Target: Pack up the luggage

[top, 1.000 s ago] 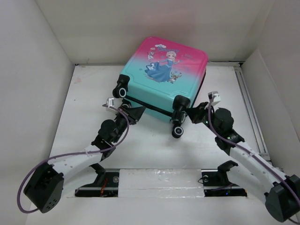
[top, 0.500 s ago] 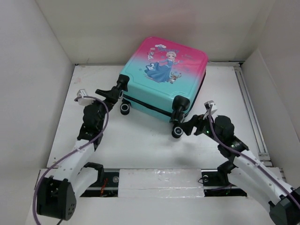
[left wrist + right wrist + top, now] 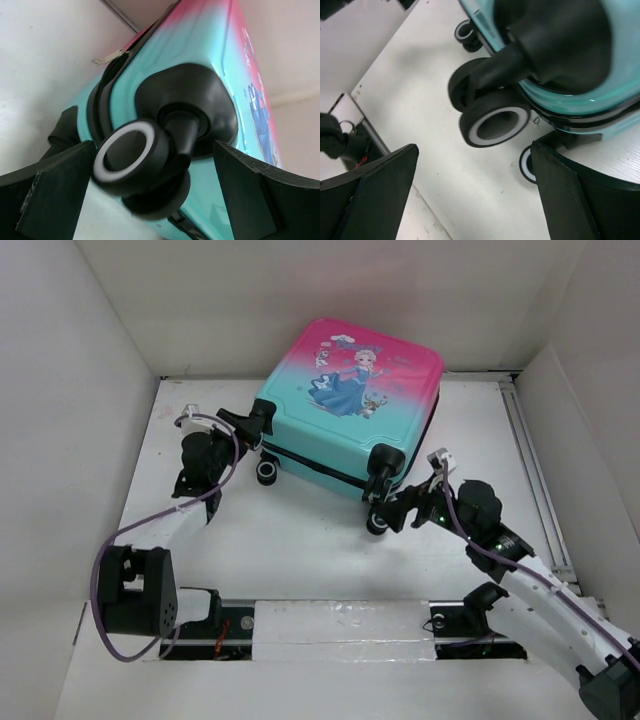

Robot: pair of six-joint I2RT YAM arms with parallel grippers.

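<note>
The luggage (image 3: 350, 390) lies flat and closed at the back middle of the table, princess picture facing up, its wheels toward me. My left gripper (image 3: 243, 430) is open at its near-left corner, with a finger on either side of the black-and-white wheel (image 3: 132, 155) and not pressing it; the teal shell (image 3: 200, 45) fills the left wrist view. My right gripper (image 3: 393, 508) is open just short of the near-right wheel (image 3: 495, 125), which sits a little beyond its fingertips under the teal shell (image 3: 580, 105). Nothing is held.
White walls (image 3: 90, 360) close the table in on the left, back and right. A metal rail (image 3: 530, 450) runs along the right side. The arms' mounting strip (image 3: 340, 625) crosses the near edge. A lower wheel (image 3: 526, 164) rests on the table by my right finger.
Both grippers have opened at the luggage's near edge. The left arm swung left to the near-left wheel. The right arm drew back beside the near-right wheel.
</note>
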